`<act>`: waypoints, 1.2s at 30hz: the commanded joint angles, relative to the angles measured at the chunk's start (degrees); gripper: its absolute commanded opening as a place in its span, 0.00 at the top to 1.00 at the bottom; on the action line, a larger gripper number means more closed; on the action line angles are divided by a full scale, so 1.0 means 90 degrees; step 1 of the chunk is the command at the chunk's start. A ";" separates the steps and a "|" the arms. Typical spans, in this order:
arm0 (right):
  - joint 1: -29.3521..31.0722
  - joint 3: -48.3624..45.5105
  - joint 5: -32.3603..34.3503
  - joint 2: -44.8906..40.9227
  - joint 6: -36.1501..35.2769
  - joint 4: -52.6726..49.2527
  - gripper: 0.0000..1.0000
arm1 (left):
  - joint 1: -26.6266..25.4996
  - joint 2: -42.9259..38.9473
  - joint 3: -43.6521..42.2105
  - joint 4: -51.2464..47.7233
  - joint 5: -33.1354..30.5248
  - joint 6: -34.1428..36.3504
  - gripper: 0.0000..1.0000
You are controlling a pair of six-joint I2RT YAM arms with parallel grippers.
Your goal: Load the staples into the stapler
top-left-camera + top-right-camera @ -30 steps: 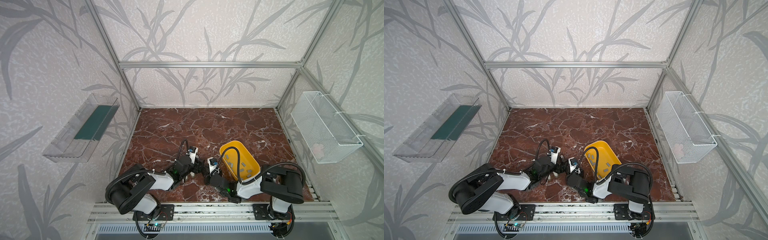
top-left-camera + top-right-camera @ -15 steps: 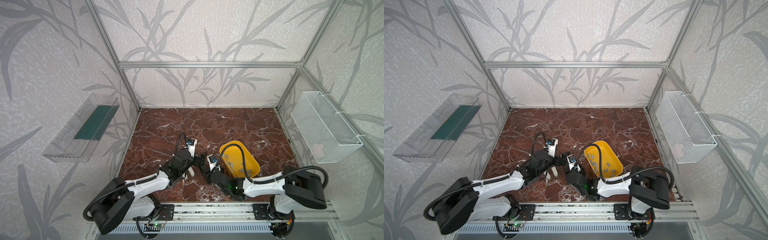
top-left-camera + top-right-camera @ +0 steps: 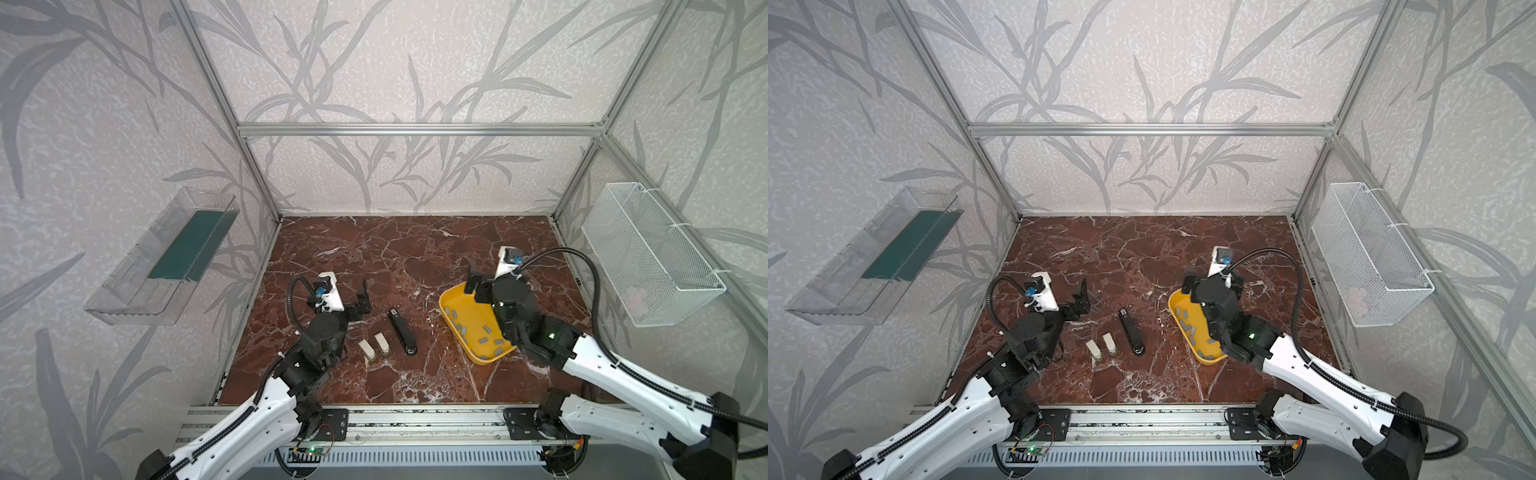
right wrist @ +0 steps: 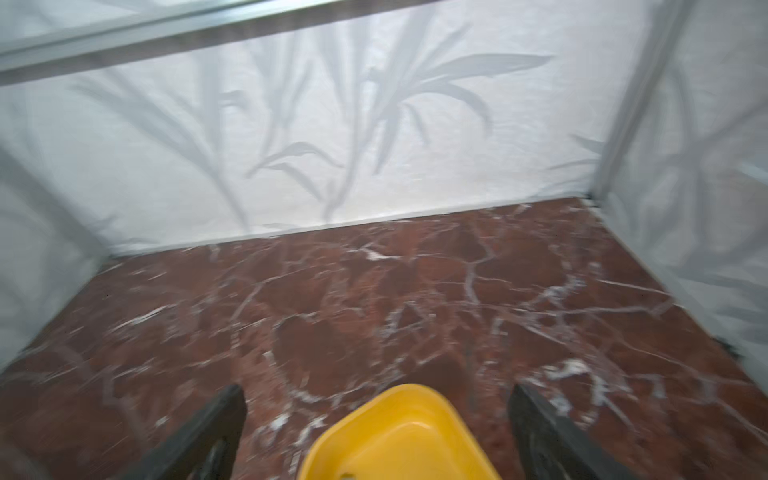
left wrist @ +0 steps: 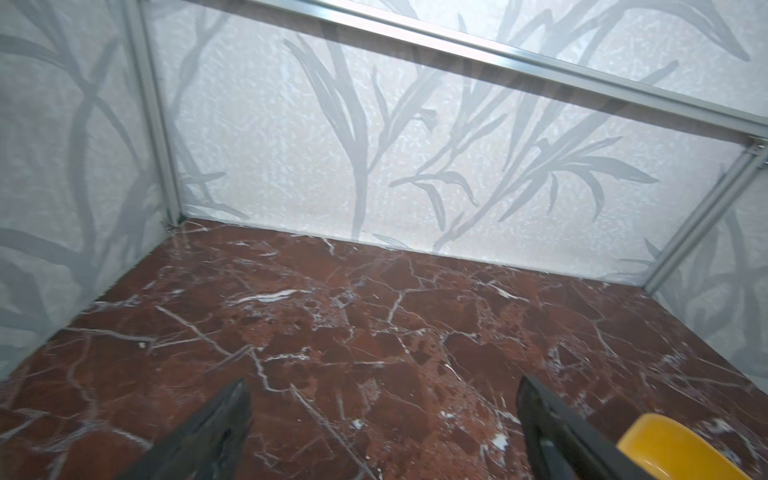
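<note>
Top views: left gripper [image 3: 362,299] and right gripper [image 3: 477,286] now open, empty, backed off stapler [image 3: 402,332]; staples [image 3: 482,340] in tray [image 3: 469,316], loading unconfirmed.

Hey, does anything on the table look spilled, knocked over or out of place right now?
Nothing stands out. The staples lie loose inside the yellow tray, with none visibly on the table. The black stapler and two cream mini staplers lie flat nearby.
</note>
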 commanded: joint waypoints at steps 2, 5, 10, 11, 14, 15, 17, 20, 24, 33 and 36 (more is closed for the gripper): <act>-0.1865 -0.1141 0.0262 -0.0037 -0.0570 0.0570 0.01 | 0.0818 -0.0027 -0.0273 0.0292 -0.0430 0.0151 0.01; -0.2888 -0.1170 -0.0092 0.0636 0.0056 0.0180 0.01 | 0.1346 0.0511 -0.0620 0.0694 -0.0377 0.0474 0.01; -0.3220 -0.1189 0.0642 0.1668 -0.0337 0.0680 0.01 | 0.1658 0.1269 -0.0785 0.1331 -0.0888 0.1136 0.01; -0.3251 -0.1335 0.0761 0.1825 -0.0432 0.1036 0.01 | 0.1664 0.1237 -0.0786 0.1160 -0.0651 0.1388 0.01; -0.3455 -0.1962 0.0599 0.2433 -0.0809 0.2832 0.01 | 0.2022 0.1843 -0.1262 0.2366 -0.0622 0.1386 0.01; -0.3551 -0.1854 0.0335 0.2570 -0.0790 0.2902 0.01 | 0.2288 0.2297 -0.1319 0.2774 -0.0685 0.1112 0.01; -0.3603 -0.1667 0.0148 0.2818 -0.0924 0.2918 0.01 | 0.2753 0.3221 -0.1091 0.3155 -0.0632 0.0863 0.01; -0.3604 -0.1704 -0.0117 0.2996 -0.1357 0.3527 0.01 | 0.2828 0.4014 -0.0318 0.2440 -0.0486 0.0913 0.01; -0.3598 -0.2019 -0.0266 0.3176 -0.1900 0.4693 0.01 | 0.3006 0.4617 0.0157 0.2410 -0.0164 0.1143 0.01; -0.3691 -0.2274 -0.1030 0.3410 -0.2296 0.5745 0.01 | 0.3280 0.4788 -0.0141 0.3492 0.0252 0.1305 0.01; -0.3692 -0.2379 -0.1617 0.3449 -0.2581 0.6067 0.01 | 0.3305 0.4812 -0.0272 0.3856 0.0335 0.1400 0.01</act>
